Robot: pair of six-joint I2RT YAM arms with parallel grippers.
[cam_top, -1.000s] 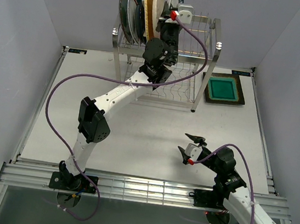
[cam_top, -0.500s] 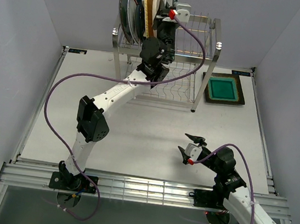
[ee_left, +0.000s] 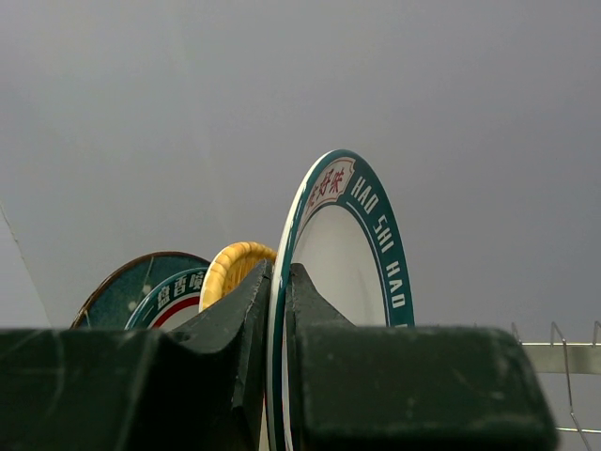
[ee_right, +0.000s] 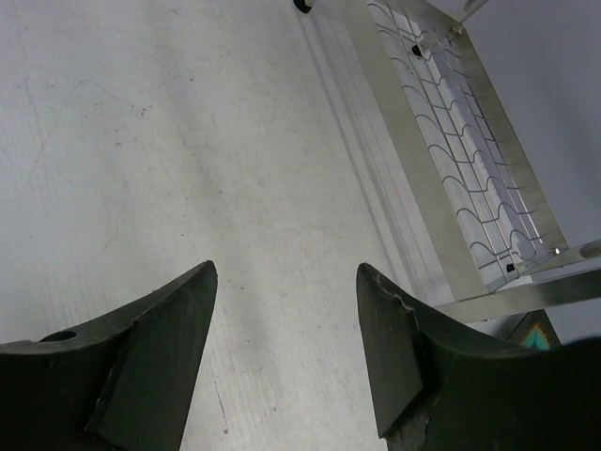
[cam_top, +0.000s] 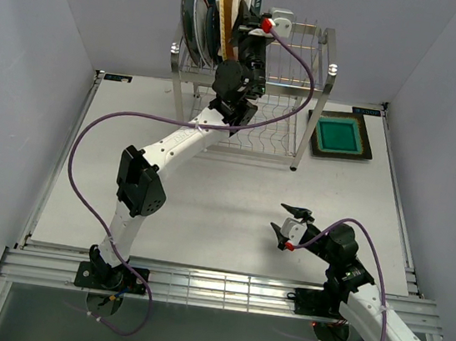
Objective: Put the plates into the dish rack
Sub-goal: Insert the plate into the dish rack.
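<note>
The left gripper [ee_left: 279, 282] is pinching the white teal-rimmed plate [ee_left: 343, 249] by its rim, standing on edge at the top tier of the dish rack [cam_top: 329, 66], near the orange woven plate [cam_top: 224, 6] and the others already slotted there. To do this bit well it should probably keep the plate upright, line its bottom edge up with a free wire slot, ease down till the rack takes the weight, and only then let go, no bumping the neighbours. The right gripper [cam_top: 290, 222] hangs spread over the table [cam_top: 206, 210], holding nothing. The green square plate [cam_top: 338, 136] lies flat beside the rack. Versus a second ago the held plate has shifted left, closer to the row; the rest looks the same
</note>
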